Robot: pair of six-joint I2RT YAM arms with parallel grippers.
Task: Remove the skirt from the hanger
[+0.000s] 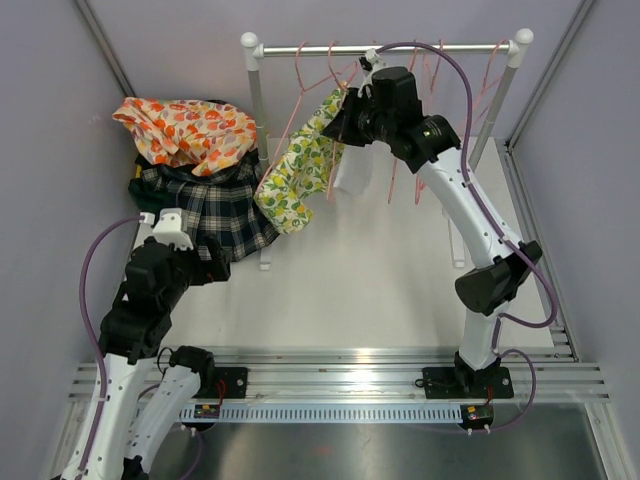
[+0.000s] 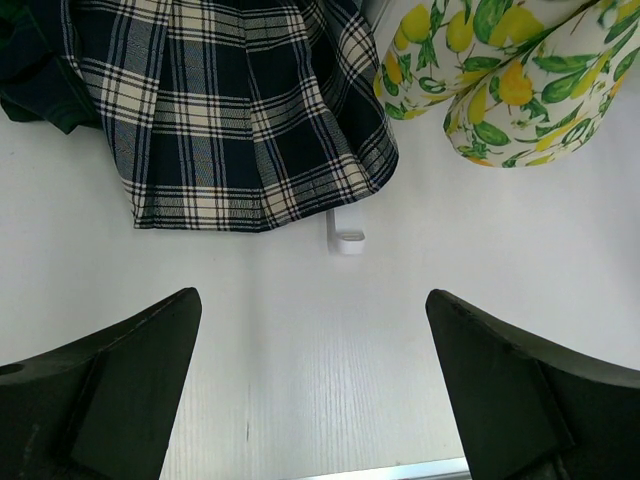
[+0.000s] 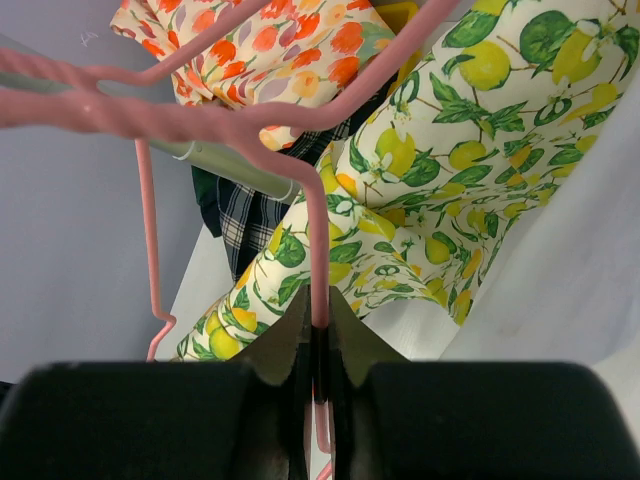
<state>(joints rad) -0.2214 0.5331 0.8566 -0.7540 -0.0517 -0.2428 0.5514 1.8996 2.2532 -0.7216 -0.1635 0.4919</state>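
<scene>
Lemon skirt [image 1: 295, 170] not yet off, upper centre — right gripper [image 3: 318, 335] clamped on pink hanger [image 3: 230, 125] wire, left gripper [image 2: 312, 300] wide, empty.

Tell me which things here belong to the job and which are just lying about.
Job: lemon-print skirt, pink hanger, right tool shut on that hanger's wire.
Lying about: plaid skirt, orange floral garment, left tool, open.

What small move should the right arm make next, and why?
Probably pull the pink hanger slightly to the right, to draw it away from the skirt. The right pincer is shut on its wire, the lemon-print skirt hangs from it, and the left pincer is open, low beside the plaid skirt.
</scene>
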